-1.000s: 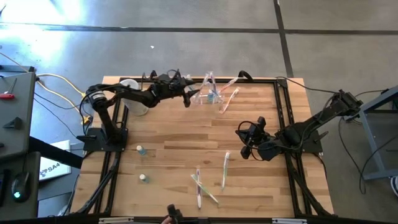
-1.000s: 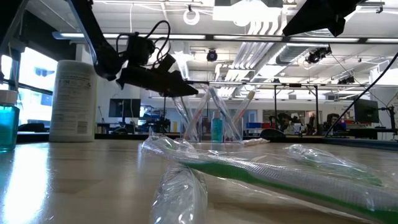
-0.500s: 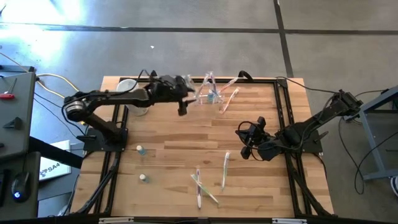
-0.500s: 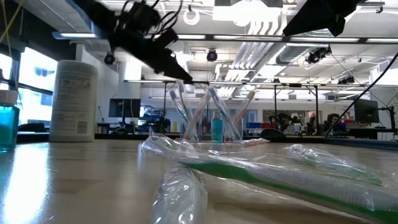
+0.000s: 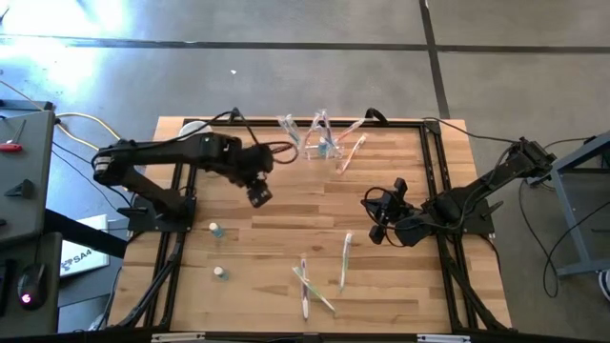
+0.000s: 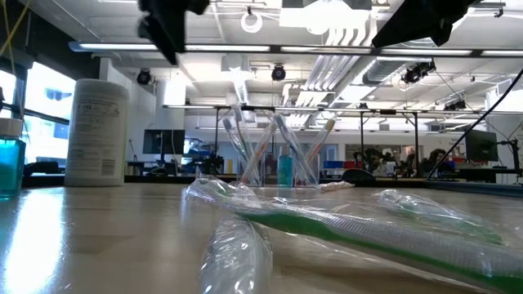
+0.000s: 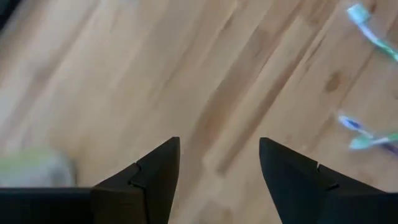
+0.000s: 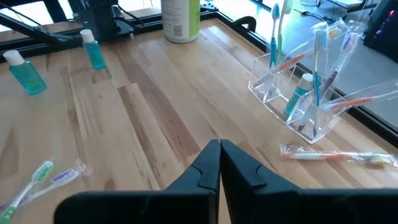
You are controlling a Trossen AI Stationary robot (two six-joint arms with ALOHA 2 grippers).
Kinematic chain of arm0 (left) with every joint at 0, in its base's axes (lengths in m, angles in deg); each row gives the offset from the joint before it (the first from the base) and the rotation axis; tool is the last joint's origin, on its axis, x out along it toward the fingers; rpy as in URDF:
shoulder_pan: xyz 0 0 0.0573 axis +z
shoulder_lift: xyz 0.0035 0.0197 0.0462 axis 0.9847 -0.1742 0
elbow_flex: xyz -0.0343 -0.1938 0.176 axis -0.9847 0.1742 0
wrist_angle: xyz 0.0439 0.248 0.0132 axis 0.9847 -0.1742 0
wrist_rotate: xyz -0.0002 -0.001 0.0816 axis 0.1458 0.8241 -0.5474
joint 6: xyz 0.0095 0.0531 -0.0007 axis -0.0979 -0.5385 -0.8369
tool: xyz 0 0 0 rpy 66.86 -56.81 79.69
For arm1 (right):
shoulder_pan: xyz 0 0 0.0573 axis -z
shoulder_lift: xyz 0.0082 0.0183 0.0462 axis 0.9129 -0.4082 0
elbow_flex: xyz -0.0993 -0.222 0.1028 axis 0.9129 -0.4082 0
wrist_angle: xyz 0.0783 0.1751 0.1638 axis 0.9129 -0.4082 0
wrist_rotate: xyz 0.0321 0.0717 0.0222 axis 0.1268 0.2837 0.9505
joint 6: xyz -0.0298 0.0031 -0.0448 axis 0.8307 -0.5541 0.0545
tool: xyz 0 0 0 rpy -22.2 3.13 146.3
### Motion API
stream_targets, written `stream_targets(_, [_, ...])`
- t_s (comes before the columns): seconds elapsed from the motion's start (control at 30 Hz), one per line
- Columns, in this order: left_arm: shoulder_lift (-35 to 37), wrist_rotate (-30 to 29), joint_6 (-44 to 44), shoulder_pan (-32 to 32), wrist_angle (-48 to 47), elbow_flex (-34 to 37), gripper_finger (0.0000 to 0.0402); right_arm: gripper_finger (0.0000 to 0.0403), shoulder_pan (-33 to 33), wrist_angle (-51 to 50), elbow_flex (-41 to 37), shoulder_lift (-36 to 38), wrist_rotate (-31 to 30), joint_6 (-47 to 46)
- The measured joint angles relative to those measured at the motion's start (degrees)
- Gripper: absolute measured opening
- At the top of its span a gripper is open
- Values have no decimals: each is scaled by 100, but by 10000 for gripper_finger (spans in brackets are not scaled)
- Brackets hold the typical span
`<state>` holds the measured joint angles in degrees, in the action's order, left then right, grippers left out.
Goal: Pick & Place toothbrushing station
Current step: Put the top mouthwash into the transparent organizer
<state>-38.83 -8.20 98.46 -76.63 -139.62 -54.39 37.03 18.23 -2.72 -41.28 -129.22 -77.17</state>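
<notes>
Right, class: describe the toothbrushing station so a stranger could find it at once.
Start at the wooden table and go to its far edge, near the middle. There stands the toothbrushing station, a small clear plastic holder with toothbrushes standing in it. Unlike the opaque white canister near the far left corner, it is see-through.

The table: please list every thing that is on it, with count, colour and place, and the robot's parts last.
toothbrushing station: one, clear plastic, far edge of the table near the middle, toothbrushes standing in it.
white canister: one, far left corner.
small bottles: two, blue-green liquid, near the left arm's base.
wrapped toothbrush: one, lying beside the station.
loose toothbrushes: several, pale colours, near edge, middle of the table.
table: one, light wood.
left tool: open, empty, above bare wood left of the station.
right tool: shut, empty, waiting at the right side.
</notes>
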Motion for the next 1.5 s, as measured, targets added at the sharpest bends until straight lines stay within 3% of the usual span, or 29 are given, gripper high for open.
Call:
stream_targets(0.13, [-4,-22,1312,-389,-1058,10,214,4,0,1,0,0,60,142])
stream_targets(0.27, [-4,-3,3188,-705,-1853,326,214,3,2,4,0,0,147,288])
stream_targets(0.47, [79,553,4066,-999,-1773,995,214,3,2,74,0,0,140,566])
stream_targets(0.67, [147,1308,4484,-1257,-1721,1804,214,4,0,204,0,0,133,869])
stream_targets(0.83, [150,1468,4493,-1348,-1436,2104,214,4,17,232,0,0,132,1042])
stream_targets(0.97, [149,1510,4542,-1440,-1056,2133,214,3,17,275,0,0,129,1178])
stream_targets(1.33, [196,1548,4704,-1464,-1079,2136,214,4,17,337,0,0,157,1303])
stream_targets(1.5, [195,1284,4696,-1472,-1070,2137,214,3,17,332,0,0,273,1306])
